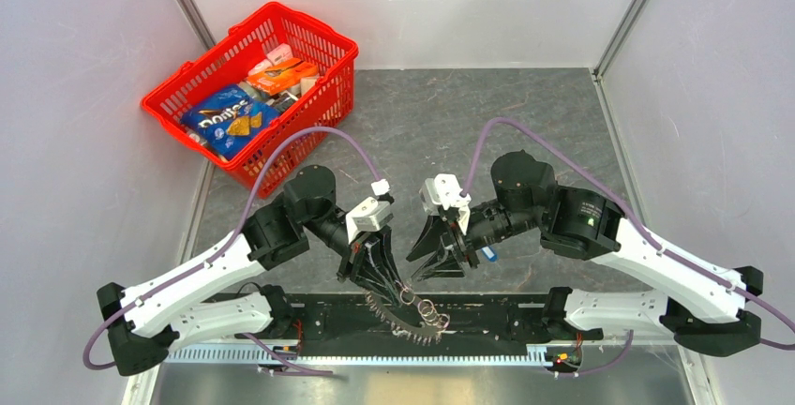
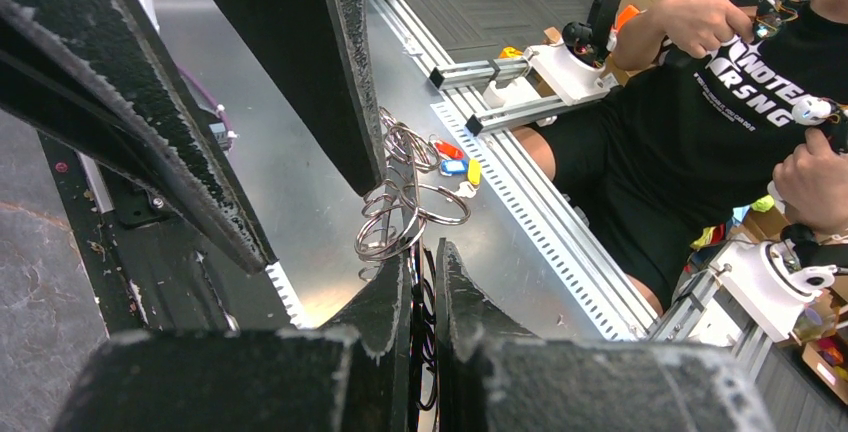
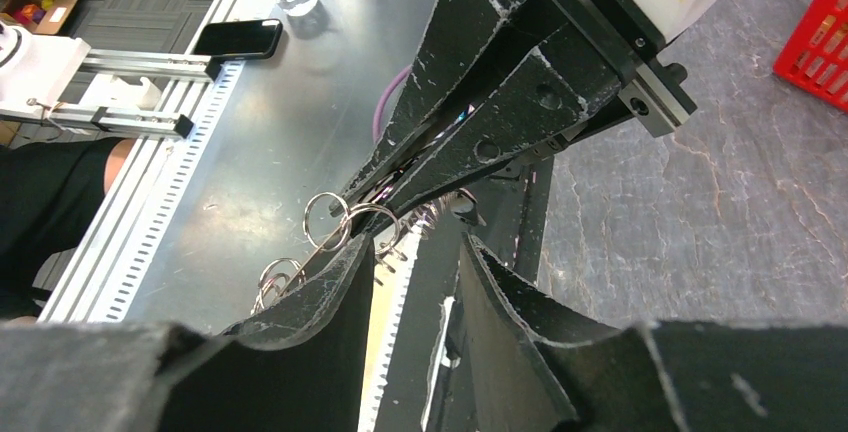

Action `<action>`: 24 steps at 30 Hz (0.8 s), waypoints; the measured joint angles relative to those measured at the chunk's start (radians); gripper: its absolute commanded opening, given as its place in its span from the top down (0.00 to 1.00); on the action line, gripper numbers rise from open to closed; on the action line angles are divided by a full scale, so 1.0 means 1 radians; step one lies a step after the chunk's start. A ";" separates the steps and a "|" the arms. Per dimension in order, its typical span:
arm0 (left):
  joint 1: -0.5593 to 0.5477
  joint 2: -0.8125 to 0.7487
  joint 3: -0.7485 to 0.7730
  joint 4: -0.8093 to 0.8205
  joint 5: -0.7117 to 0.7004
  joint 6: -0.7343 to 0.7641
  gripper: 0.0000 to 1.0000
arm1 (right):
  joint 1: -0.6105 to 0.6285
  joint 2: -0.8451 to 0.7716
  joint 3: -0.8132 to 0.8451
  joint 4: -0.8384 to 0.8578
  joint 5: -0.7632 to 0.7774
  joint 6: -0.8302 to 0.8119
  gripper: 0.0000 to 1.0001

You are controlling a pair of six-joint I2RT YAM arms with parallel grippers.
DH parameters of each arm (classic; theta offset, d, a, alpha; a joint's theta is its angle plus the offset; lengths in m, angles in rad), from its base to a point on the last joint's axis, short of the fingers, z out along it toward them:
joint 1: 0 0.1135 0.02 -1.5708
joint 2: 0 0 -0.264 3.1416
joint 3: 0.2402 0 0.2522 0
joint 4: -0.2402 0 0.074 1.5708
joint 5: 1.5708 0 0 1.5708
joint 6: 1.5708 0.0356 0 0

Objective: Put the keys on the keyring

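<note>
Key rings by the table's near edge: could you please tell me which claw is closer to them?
Left. The left claw is shut on the rings; the right claw stands open right beside them, gripping nothing.

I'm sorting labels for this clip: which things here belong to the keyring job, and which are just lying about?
Job: keys, metal rings, left hand shut on the keys, right hand open beside them.
Lying about: red basket, Doritos bag inside it, black phone.

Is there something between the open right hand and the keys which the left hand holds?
Nothing visible stands between them. The right hand, open, is close beside the rings and keys pinched in the left hand.
</note>
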 measured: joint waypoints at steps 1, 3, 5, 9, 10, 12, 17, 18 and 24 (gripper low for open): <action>0.000 0.000 0.000 0.000 0.000 0.002 0.98 | 0.000 0.001 0.000 0.001 -0.006 0.002 0.56; 0.000 0.000 0.000 -0.003 0.000 0.004 0.98 | 0.000 0.004 0.000 0.004 -0.014 0.007 0.56; 0.000 0.000 0.000 -0.006 0.000 0.006 0.98 | 0.002 0.006 0.000 0.005 -0.017 0.009 0.56; 0.000 0.000 0.000 -0.015 0.000 0.011 0.98 | 0.011 0.013 0.000 0.006 -0.018 0.010 0.56; 0.000 0.000 0.000 -0.015 0.000 0.012 0.98 | 0.013 0.015 0.000 0.006 -0.018 0.010 0.56; 0.000 -0.002 0.000 -0.017 0.000 0.012 0.98 | 0.017 0.020 0.000 0.008 -0.018 0.010 0.56; 0.000 -0.008 0.000 -0.021 0.000 0.013 0.98 | 0.031 0.039 0.000 0.013 -0.018 0.010 0.55; 0.000 -0.009 0.000 -0.022 0.000 0.013 0.98 | 0.034 0.042 0.000 0.013 -0.018 0.010 0.56; 0.000 -0.019 0.000 -0.029 0.000 0.019 0.98 | 0.053 0.055 0.000 0.014 -0.017 0.010 0.55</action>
